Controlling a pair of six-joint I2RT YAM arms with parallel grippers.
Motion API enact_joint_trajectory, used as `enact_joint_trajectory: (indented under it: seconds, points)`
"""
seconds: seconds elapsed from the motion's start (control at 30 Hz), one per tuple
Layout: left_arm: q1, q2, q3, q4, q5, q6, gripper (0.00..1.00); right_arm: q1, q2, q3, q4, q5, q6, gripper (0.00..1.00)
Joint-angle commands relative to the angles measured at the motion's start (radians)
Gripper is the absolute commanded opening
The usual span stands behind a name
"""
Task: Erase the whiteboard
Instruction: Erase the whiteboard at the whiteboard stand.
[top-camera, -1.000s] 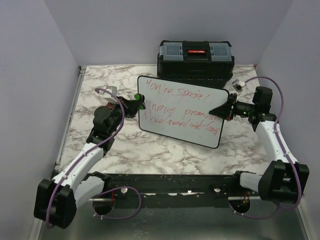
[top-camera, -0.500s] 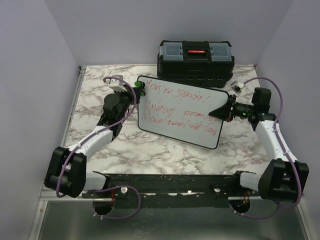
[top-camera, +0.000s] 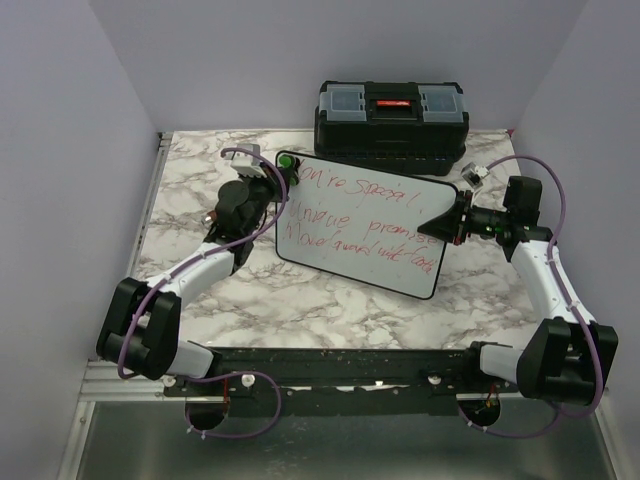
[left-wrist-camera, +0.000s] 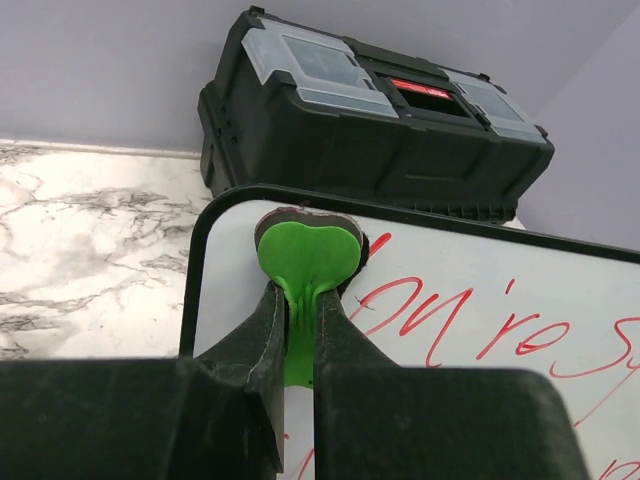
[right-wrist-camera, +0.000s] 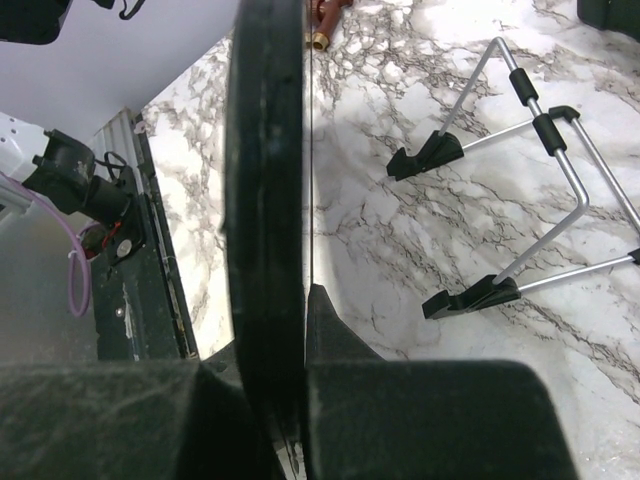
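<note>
The whiteboard (top-camera: 365, 225) is held up at a tilt above the marble table (top-camera: 300, 300), just in front of the toolbox (top-camera: 392, 120), with red writing across its face. Its right edge is clamped between the fingers of the right gripper (top-camera: 452, 217). A green eraser (left-wrist-camera: 307, 250) is pinched in the left gripper (left-wrist-camera: 298, 305) and pressed against the board's upper left corner, beside the first red word.

You have two arms, the left arm (top-camera: 200, 270) and the right arm (top-camera: 545, 275), built of white shells between bulky black joint housings. A thin purple cable (top-camera: 564, 205) loops along each. Your left gripper (left-wrist-camera: 300, 300) has matte black, tapered fingers (left-wrist-camera: 262, 335).
</note>
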Motion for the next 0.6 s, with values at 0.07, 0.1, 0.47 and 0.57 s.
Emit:
enact_joint_trajectory:
  seconds: [0.07, 0.1, 0.47, 0.57]
  points:
    - [-0.010, -0.017, 0.023, -0.138, 0.013, 0.032, 0.00, 0.005, 0.002, 0.003, 0.002, 0.025, -0.081, 0.01]
    - [-0.010, -0.024, 0.013, -0.163, 0.018, 0.038, 0.00, 0.005, 0.002, 0.003, -0.001, 0.024, -0.083, 0.01]
    - [-0.019, -0.039, 0.052, -0.288, -0.087, 0.078, 0.00, 0.006, 0.001, 0.004, -0.003, 0.018, -0.087, 0.01]
    - [-0.019, -0.029, 0.101, -0.266, -0.139, 0.067, 0.00, 0.006, -0.003, 0.002, -0.003, 0.018, -0.086, 0.00]
